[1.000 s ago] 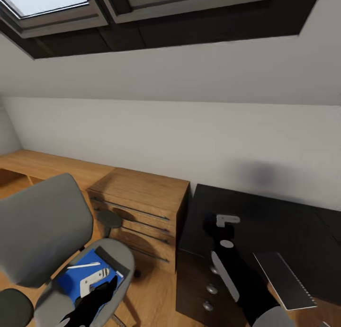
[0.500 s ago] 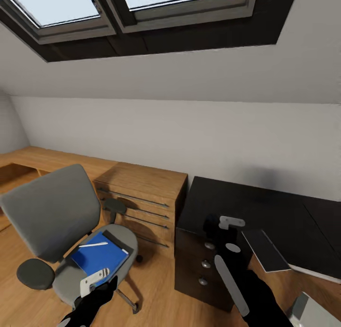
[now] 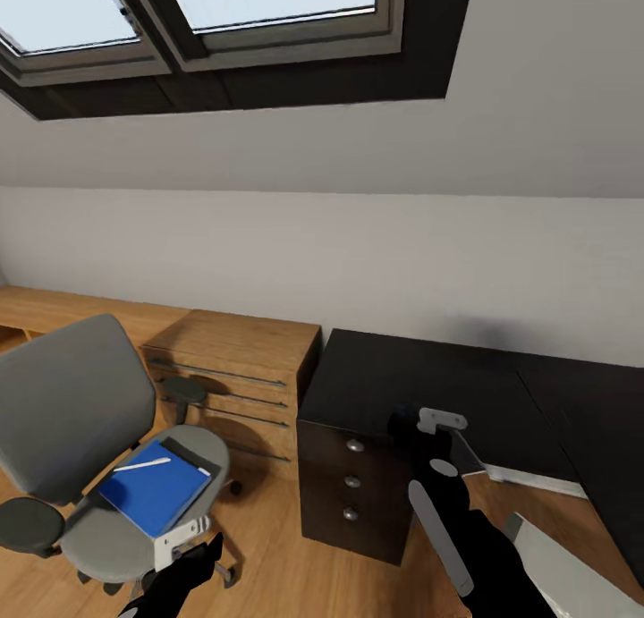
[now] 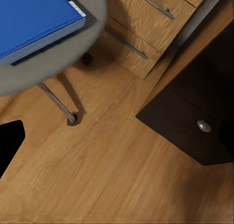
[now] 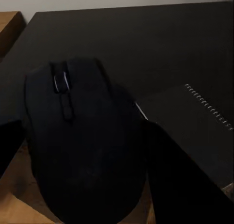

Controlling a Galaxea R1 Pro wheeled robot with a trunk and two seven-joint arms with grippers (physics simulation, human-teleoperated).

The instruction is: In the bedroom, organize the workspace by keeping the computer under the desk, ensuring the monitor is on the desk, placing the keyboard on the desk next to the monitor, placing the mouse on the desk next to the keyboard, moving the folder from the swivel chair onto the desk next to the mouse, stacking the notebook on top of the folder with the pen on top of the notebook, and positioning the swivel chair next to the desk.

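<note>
Right jaws clamp the mouse (image 5: 83, 141) between them.

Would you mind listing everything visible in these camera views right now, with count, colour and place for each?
swivel chair: one, grey with black armrests, on the wooden floor at the left.
folder: one, bright blue, flat on the chair seat.
pen: one, whitish, lying on the folder.
drawer chest: one, oak, against the wall between chair and desk.
desk: one, black, three silver-knobbed drawers, right of the chest.
mouse: one, black, close to the right wrist camera, between the gripper fingers.
notebook: one, dark, just beyond the mouse by the desk.
skylight windows: two, dark-framed, in the sloped ceiling.
left gripper: one, black and white, low beside the chair.
right gripper: one, black, before the desk, holding the mouse.
</note>
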